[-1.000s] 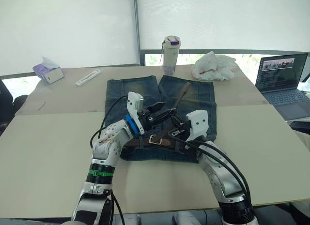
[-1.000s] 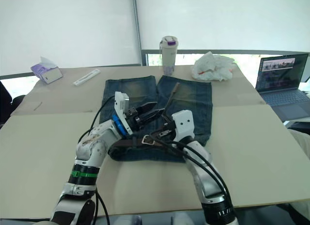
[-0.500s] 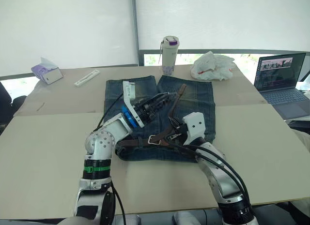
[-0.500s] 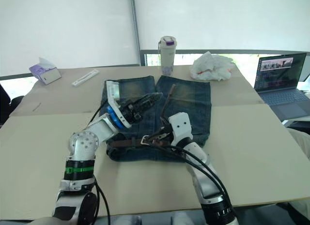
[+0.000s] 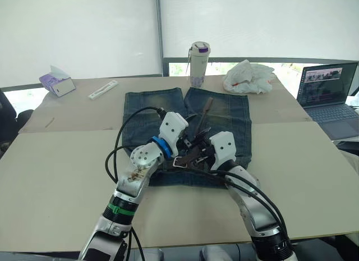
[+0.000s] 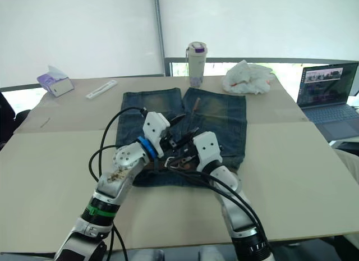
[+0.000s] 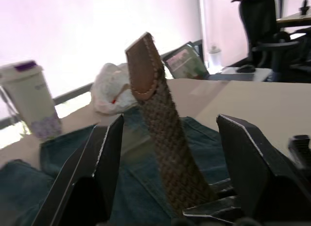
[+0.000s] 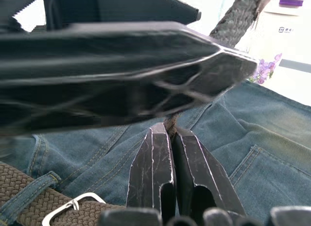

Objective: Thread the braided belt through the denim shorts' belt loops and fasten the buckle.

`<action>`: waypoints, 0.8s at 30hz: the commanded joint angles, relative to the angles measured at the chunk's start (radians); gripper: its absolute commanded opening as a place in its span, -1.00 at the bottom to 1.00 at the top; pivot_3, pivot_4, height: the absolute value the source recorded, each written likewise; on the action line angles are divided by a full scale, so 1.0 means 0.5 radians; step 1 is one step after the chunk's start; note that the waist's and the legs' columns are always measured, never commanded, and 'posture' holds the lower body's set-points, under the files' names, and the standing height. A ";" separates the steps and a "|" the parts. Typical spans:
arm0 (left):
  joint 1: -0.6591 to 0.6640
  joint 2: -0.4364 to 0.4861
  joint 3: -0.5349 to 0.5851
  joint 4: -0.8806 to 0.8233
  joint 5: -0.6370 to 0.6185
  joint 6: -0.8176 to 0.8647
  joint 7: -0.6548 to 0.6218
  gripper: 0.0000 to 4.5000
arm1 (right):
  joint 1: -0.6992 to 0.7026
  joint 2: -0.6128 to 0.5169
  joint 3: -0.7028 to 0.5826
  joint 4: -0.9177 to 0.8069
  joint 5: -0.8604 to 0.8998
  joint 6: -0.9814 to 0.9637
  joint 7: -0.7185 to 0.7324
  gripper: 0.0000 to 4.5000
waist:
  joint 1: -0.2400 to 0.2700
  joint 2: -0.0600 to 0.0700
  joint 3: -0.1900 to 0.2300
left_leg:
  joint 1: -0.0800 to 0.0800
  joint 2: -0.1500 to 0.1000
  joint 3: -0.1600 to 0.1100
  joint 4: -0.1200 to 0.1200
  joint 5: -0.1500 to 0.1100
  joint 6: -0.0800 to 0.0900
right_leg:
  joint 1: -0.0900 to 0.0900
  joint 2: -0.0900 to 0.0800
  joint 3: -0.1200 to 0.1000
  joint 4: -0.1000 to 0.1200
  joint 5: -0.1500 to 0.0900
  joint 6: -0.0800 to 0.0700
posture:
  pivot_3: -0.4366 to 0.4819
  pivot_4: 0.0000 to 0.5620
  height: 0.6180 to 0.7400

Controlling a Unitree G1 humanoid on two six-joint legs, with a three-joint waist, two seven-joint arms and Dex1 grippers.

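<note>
Beige table (image 5: 56, 177) under bright window blinds. Denim shorts (image 5: 230, 112) lie at frame centre, braided belt (image 7: 165, 143) along the waistband, its tip raised. Right gripper (image 8: 171, 138) is clamped on the belt above the buckle (image 8: 73, 206). Left gripper (image 7: 167, 133) straddles the strap, jaws apart.

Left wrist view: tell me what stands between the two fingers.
The free end of the braided belt rises between the left gripper's spread fingers, its leather tip up. Behind it lie the denim shorts.
</note>
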 commanded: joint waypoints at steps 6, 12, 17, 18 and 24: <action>0.026 -0.107 0.031 0.003 0.097 -0.059 0.156 0.42 | -0.004 0.020 0.007 -0.062 0.003 -0.058 0.005 -1.00 | 0.010 0.000 0.000 | 0.000 0.000 0.001 0.001 0.000 0.000 | 0.000 0.000 0.000 0.000 0.000 0.000 | -0.05 -0.47 1.00; 0.047 -0.104 0.003 -0.001 0.124 -0.076 0.139 0.42 | 0.001 0.030 -0.004 -0.073 0.016 -0.048 -0.001 -1.00 | 0.009 0.000 0.000 | 0.000 0.000 0.002 0.001 0.000 0.000 | 0.000 0.000 0.000 0.000 0.000 0.000 | -0.05 -0.47 1.00; 0.091 -0.160 0.061 -0.145 -0.076 -0.022 0.058 0.42 | 0.008 0.048 -0.003 -0.063 0.016 -0.049 -0.009 -1.00 | 0.012 0.000 0.000 | 0.000 0.000 0.002 0.001 0.000 0.000 | 0.000 0.000 -0.001 0.000 0.000 0.000 | -0.05 -0.47 1.00; 0.105 -0.180 0.092 -0.194 -0.171 0.031 0.034 0.42 | 0.008 0.050 0.000 -0.058 0.011 -0.052 -0.008 -1.00 | 0.012 0.000 0.000 | 0.000 0.000 0.002 0.001 0.000 0.000 | 0.000 0.000 -0.001 0.000 0.000 0.000 | -0.05 -0.47 1.00; 0.112 -0.372 0.453 -0.423 -1.186 0.819 0.083 0.42 | 0.005 0.053 0.010 -0.040 -0.002 -0.063 0.003 -1.00 | 0.007 0.000 0.000 | -0.001 0.001 0.000 0.001 0.000 0.000 | 0.000 0.000 -0.001 0.001 0.000 0.000 | -0.05 -0.47 1.00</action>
